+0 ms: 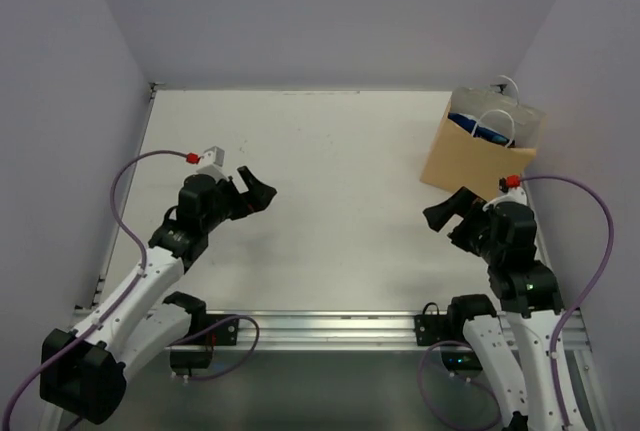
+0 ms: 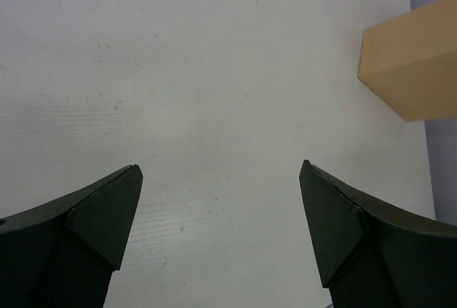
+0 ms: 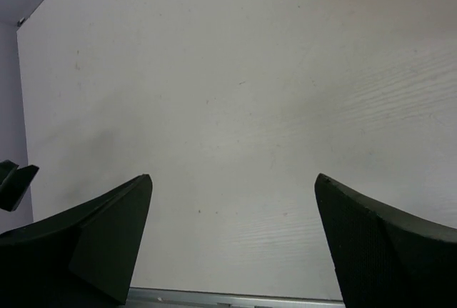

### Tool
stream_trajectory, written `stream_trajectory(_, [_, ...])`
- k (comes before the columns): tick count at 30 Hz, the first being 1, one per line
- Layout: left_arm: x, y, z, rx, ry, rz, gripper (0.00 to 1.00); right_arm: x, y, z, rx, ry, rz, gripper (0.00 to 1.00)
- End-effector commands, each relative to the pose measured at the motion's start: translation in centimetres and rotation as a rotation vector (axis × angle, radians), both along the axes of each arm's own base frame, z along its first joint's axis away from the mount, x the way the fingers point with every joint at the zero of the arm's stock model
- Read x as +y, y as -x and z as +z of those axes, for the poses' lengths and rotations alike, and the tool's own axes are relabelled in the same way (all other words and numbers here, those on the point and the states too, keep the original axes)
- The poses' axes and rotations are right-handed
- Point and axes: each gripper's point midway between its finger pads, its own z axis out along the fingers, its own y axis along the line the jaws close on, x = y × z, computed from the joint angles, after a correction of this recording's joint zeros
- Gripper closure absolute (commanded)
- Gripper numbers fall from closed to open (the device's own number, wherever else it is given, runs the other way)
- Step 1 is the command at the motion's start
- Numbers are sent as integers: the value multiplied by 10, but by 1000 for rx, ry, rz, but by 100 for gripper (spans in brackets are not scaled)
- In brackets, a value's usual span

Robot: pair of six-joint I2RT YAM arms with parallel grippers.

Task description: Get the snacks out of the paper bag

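- You are looking at one white table (image 1: pixel 330 201), matte, with a faint wood grain and a few small dark specks in the wrist views.
- Three plain pale lilac-grey walls (image 1: pixel 320 11) close it in on the left, far and right sides.
- One ribbed metal rail (image 1: pixel 330 329) runs along the near edge, between the two arm bases.
- One paper bag (image 1: pixel 470 163) stands upright in the far right corner. It is tan kraft paper, boxy and sharp-edged, with its mouth open.
- Two thin white cord handles (image 1: pixel 497 116) loop above its rim.
- Inside the bag you can see one blue glossy packet (image 1: pixel 490 131). What else lies in there you cannot tell.
- None of the snacks lie out on the table.
- Your left gripper (image 1: pixel 256 189) hovers over the left half of the table, well apart from the bag. Its two dark wedge-shaped fingers (image 2: pixel 107 211) are spread wide and hold nothing.
- Your right gripper (image 1: pixel 450 208) sits just near of the bag. Its two fingers (image 3: pixel 114 236) are likewise parted and empty.
- A purple cable (image 1: pixel 125 186) loops off each arm.
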Motion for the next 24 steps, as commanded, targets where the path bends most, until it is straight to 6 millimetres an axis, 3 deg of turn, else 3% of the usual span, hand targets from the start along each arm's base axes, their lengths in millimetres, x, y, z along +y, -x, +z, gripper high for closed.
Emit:
stream_trajectory(1, [-5,-4,20,-21,-87,-6,0,-12,7,19,-21,14,-71,1])
stream_trajectory(4, [-23,-7,34,-23,-143,-49,0,-17,11,41,-28,38,-79,1])
stream_trajectory(5, [-31,-2,35,-22,-174,-74,0,-27,6,39,31,88,-121,1])
stream_trajectory(6, [-40,-4,50,-46,-171,-91,0,-33,9,58,32,117,-140,1])
stream_trajectory(8, [-52,-2,52,-36,-192,-118,0,-50,7,75,14,215,-178,1])
stream_trajectory(9, [-59,-4,63,-51,-177,-132,0,-54,4,103,-77,227,-193,1])
stream_trajectory(11, [-71,-6,63,-32,-178,-167,0,-62,5,125,-135,290,-196,1])
stream_trajectory(12, [-78,-10,78,-61,-174,-182,0,-66,8,143,-159,305,-209,1])
stream_trajectory(14, [-94,-13,73,-27,-227,-220,0,-72,7,153,-135,344,-222,1])
stream_trajectory(18, [-133,-34,98,-56,-305,-268,0,-76,-5,179,-111,396,-213,1])
stream_trajectory(24, [-182,-56,118,-64,-299,-327,0,-71,-20,198,-133,375,-210,1])
